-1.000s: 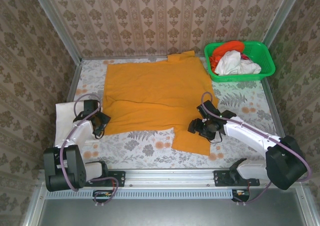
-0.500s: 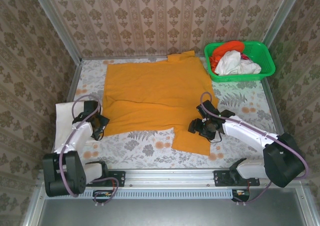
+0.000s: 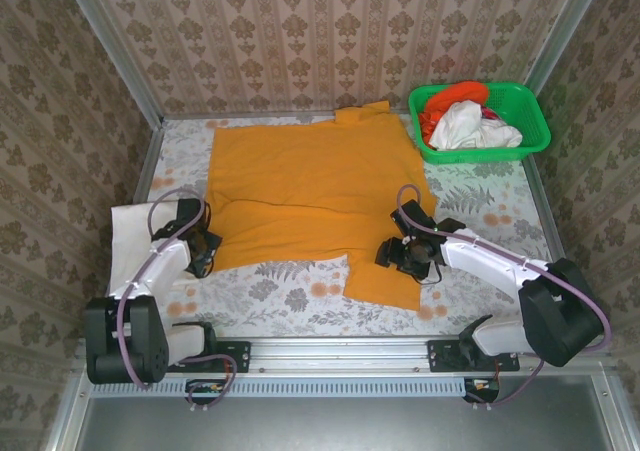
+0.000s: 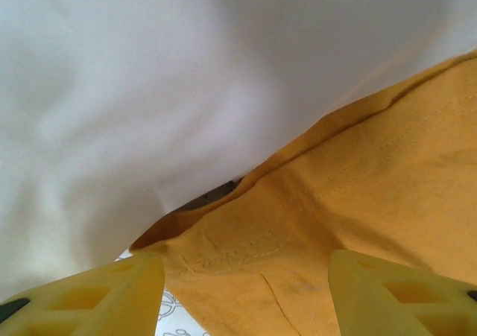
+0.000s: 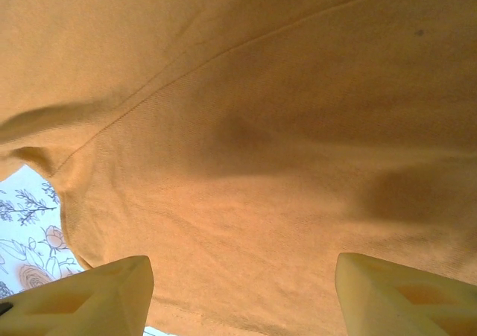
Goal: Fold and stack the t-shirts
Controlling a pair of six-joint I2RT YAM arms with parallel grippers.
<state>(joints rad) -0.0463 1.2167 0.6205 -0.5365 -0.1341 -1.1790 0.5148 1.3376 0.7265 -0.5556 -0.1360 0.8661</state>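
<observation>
- At the far left of the table [image 3: 300, 293], a flat white cloth [image 3: 128, 223] lies by the left arm. It may be a shirt already folded, though I cannot be sure. In the left wrist view the same white cloth [image 4: 149, 90] lies against the orange hem.
- The left gripper [image 3: 203, 251] sits low at the near-left corner of the amber-orange t-shirt [image 3: 300, 186]. In its wrist view the left gripper [image 4: 242, 265] has its yellow fingers [image 4: 97, 299] spread wide, with the stitched hem between them and nothing pinched.
- To do this well, it should close on the orange hem alone, deep enough to catch the layers of the corner, and keep clear of the white cloth.
- The t-shirt lies spread across the middle of the table, with a flap hanging toward the near edge at centre-right.
- The right gripper [image 3: 398, 256] rests on that flap's right side. In the right wrist view the right gripper [image 5: 242, 265] is equally wide open, over smooth orange fabric, holding nothing.
- Both grips should close together and lift evenly, so that the fold line stays straight and the cloth does not drag or bunch.
- At the far right corner, the green basket [image 3: 538, 136] holds a white shirt [image 3: 465, 126] and a red-orange shirt [image 3: 455, 96], waiting their turn.
- No brand, label or print can be read anywhere. The orange fabric is plain, with only seams visible.
</observation>
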